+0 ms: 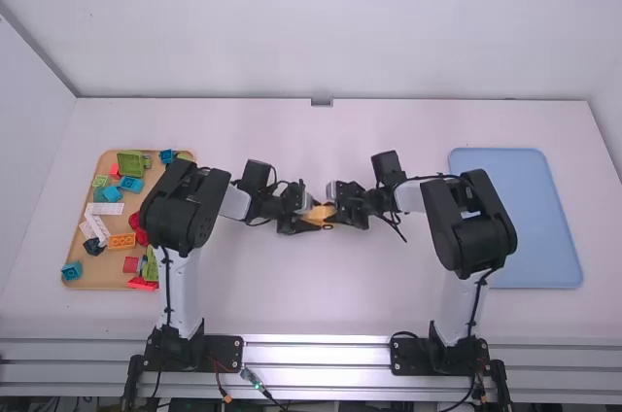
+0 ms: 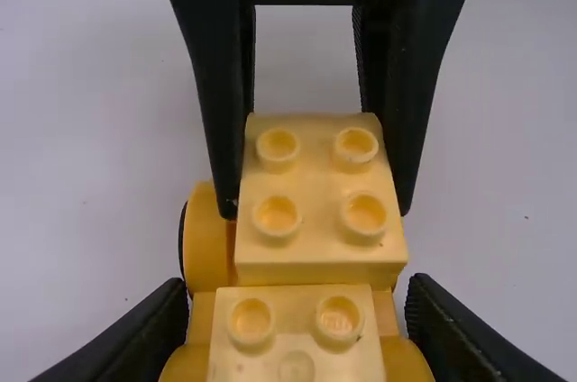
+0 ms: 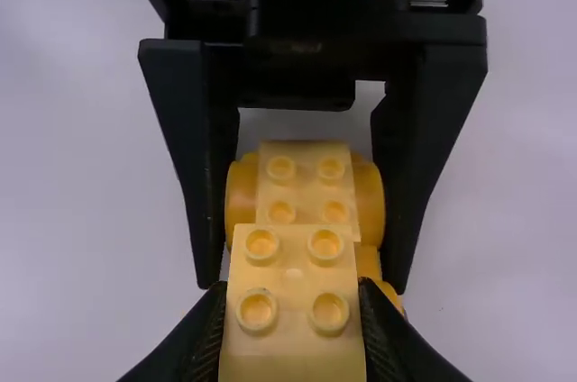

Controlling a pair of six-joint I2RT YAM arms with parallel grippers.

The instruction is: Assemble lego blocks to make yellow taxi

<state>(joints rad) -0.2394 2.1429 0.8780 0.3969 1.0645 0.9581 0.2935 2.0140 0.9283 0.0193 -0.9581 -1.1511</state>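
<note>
My left gripper [image 1: 305, 220] and right gripper [image 1: 337, 213] meet at mid-table over the yellow pieces [image 1: 319, 214]. In the left wrist view, my left gripper [image 2: 296, 290] is shut on the yellow car body [image 2: 297, 337], which has rounded side parts. Opposite it, the right gripper's fingers pinch a yellow brick [image 2: 315, 202] with studs on top. The right wrist view has my right gripper [image 3: 290, 288] shut on that yellow brick [image 3: 293, 287], which overlaps the studded body [image 3: 306, 179]. Whether the brick is pressed fully down, I cannot tell.
On the left, a wooden tray [image 1: 92, 271] holds several loose coloured blocks, among them an orange brick [image 1: 121, 241] and a green piece [image 1: 130, 163]. A light blue tray [image 1: 530, 227] lies at the right, beyond the right arm's elbow.
</note>
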